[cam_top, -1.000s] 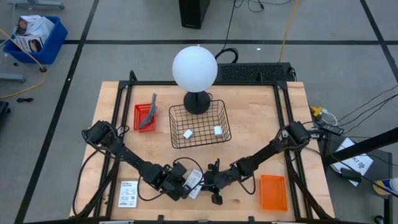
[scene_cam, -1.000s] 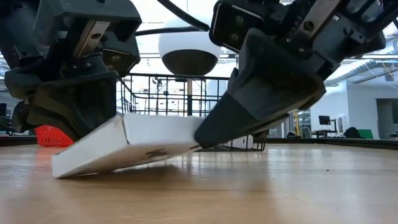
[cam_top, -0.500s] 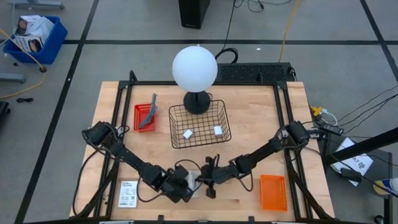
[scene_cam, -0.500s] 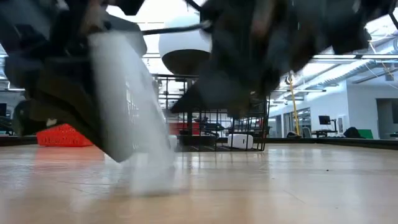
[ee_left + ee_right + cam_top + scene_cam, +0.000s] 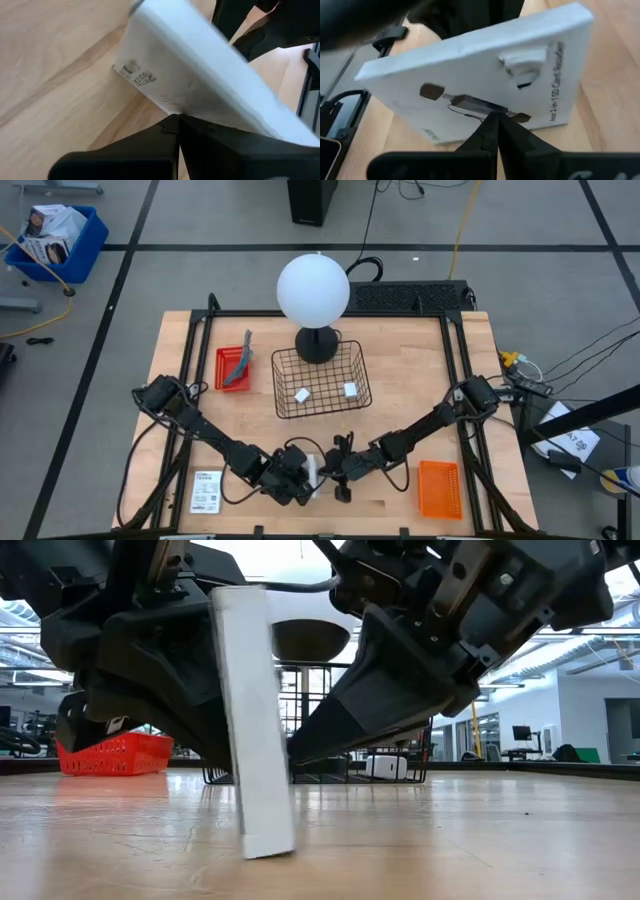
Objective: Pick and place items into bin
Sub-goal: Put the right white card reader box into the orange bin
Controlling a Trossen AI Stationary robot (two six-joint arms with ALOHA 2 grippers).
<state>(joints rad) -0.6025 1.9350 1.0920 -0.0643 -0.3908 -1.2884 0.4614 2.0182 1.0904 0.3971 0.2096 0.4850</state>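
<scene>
Risk: white card box stands on edge between my left gripper and right gripper. Both are shut, without the box between their fingers. Could topple flat, far from wire basket.

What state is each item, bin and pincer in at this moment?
White box: standing on edge on the table, between both pincers.
Left pincer: against the box; shut, not gripping it.
Right pincer: against the box's other face; shut, not gripping it.
Wire basket: upright, holding two white blocks.
Second white card: flat on the table.
Red bin: holds a grey tool.
Orange bin: appears empty.
</scene>
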